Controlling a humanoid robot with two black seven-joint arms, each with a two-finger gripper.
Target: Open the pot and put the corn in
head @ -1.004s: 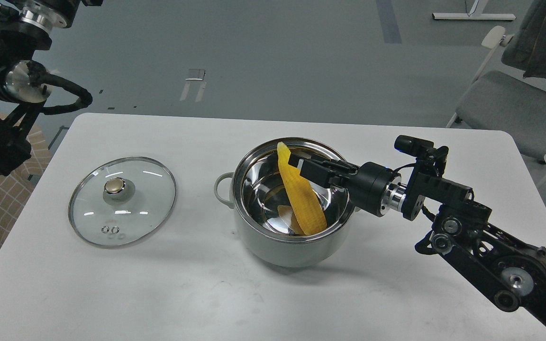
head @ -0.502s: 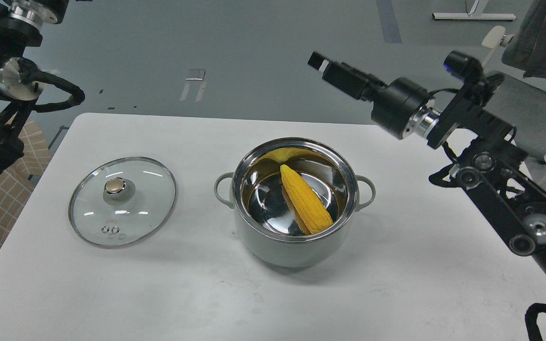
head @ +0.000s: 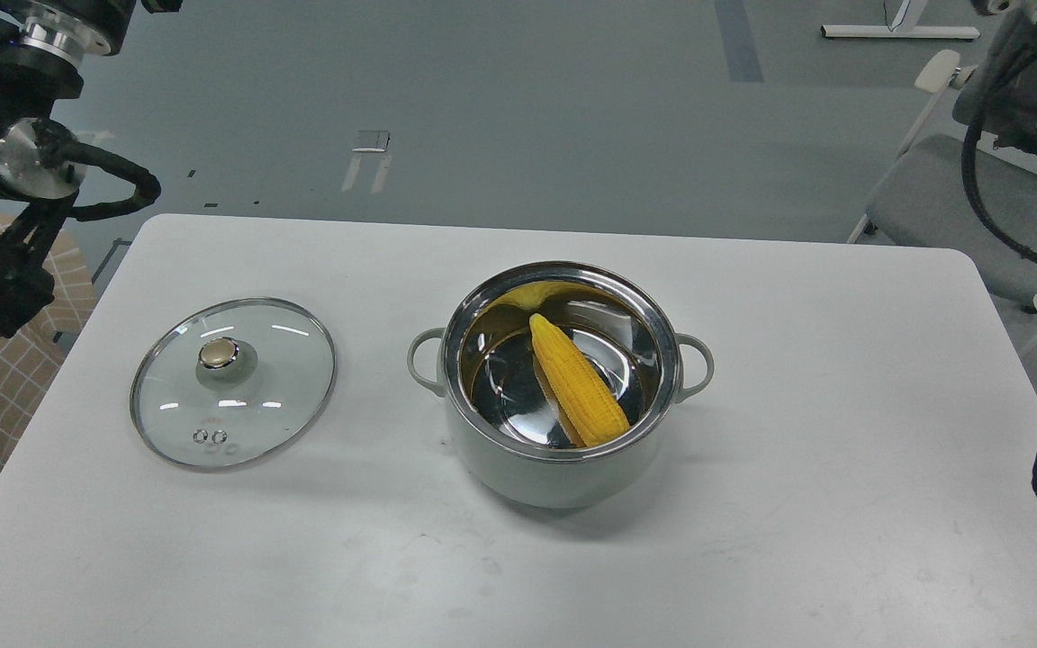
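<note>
Corn (head: 578, 380) lies diagonally inside open pot (head: 560, 461), tip far-left; lid (head: 232, 382) left on bench (head: 843, 504) (both arms' jaws out of view, state unknown).

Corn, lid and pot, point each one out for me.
corn (head: 578, 380), head view, middle of the cob.
lid (head: 280, 373), head view, on the glass right of the knob.
pot (head: 547, 475), head view, front outer wall.

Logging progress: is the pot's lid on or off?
Off. The lid lies knob-up on the table left of the open pot.
</note>
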